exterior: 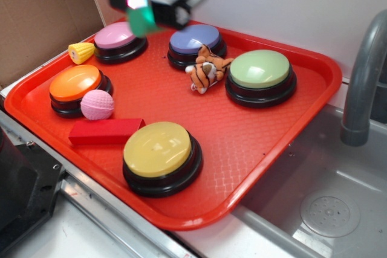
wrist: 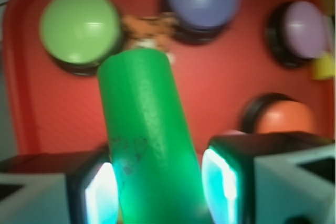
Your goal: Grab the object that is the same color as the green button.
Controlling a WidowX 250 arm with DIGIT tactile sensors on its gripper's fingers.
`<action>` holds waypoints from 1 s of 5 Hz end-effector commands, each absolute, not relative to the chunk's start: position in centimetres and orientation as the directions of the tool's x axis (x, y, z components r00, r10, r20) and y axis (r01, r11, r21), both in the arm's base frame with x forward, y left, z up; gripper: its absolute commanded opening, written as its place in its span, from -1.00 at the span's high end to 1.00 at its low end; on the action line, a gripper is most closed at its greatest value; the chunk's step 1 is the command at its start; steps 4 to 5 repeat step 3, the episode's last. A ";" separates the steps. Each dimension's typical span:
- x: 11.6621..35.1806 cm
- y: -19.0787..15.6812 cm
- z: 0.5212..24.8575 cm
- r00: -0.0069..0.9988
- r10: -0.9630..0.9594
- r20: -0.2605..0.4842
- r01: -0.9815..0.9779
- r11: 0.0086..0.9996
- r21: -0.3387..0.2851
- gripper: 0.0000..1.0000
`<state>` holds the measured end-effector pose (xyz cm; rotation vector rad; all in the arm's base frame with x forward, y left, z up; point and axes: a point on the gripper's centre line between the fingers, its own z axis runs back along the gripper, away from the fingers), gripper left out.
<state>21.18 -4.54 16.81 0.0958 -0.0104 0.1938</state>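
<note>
Risk, as we read it: the green cylinder (wrist: 147,140) sits in the claw (wrist: 157,187) near one end only, most of its length sticking out past the fingertips (wrist: 100,195). Long lever, smooth round side, so any jolt or quick swing could make it pivot or slide out. If it drops it would prob. land on the red tray (exterior: 290,119) below and roll, maybe against the purple button (exterior: 195,39) or pink button (exterior: 116,35), which lie just under the claw in the exterior view. Wrist view is blurred, so we can't judge how square the pads sit on the curve.

Claw state: closed down to the cylinder's width, one glowing pad on each side, cylinder clamped between them. Nothing else held.

Position: cylinder is between the pads, touching both, and juts forward and away from the claw, tilted slightly left in the wrist view. It's lifted clear of the tray; exterior view shows it hanging from the claw above the back of the tray. Green button (exterior: 260,69) is well off to the side, beyond the toy tiger (exterior: 205,69). Grasp looks done, in our judgement; only retention is left to worry abt.
</note>
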 end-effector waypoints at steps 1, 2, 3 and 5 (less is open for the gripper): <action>20.3 -0.3 20.4 0.969 0.229 0.089 -0.241 0.957 0.161 1.00; 20.5 0.6 20.2 0.972 0.190 0.138 -0.213 0.960 0.184 1.00; 20.6 0.6 19.6 0.979 0.191 0.076 -0.200 0.968 0.148 0.11; 20.6 0.6 19.6 0.979 0.191 0.076 -0.200 0.968 0.148 0.11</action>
